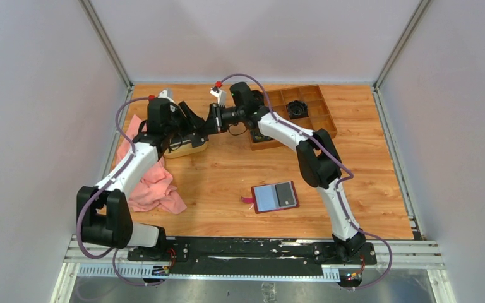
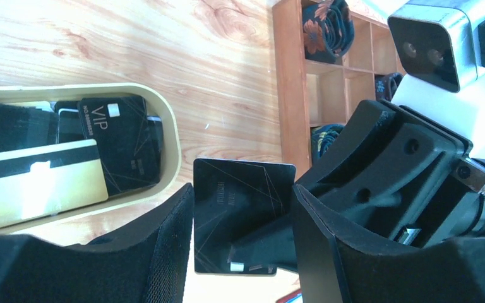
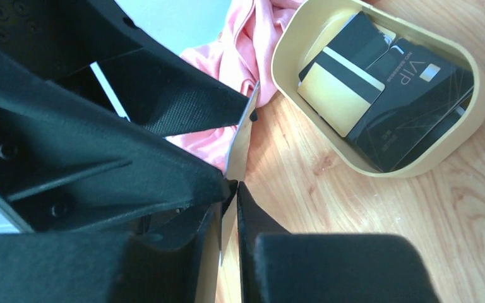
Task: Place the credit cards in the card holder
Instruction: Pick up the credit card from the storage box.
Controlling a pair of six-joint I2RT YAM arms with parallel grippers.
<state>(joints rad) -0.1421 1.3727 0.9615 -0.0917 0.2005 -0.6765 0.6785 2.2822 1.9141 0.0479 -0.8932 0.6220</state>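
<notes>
Left end effector (image 2: 243, 192), seen from its own wrist, clamps a black card (image 2: 227, 214) by two opposite edges, just beside a tan dish (image 2: 175, 145) holding more credit cards (image 2: 117, 139). From the right wrist, the right end effector (image 3: 232, 189) pinches that card's flat faces; the card shows edge-on. From above, both meet at the bench's (image 1: 227, 170) far left, near a pink cloth (image 1: 155, 183); the open red card holder (image 1: 275, 196) lies well apart, toward the front.

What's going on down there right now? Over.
Left gripper grips black plastic card by its edges; right gripper pinches its faces. Dark red leather wallet lies open. More cards in oval tan dish. Nothing blocking.
</notes>
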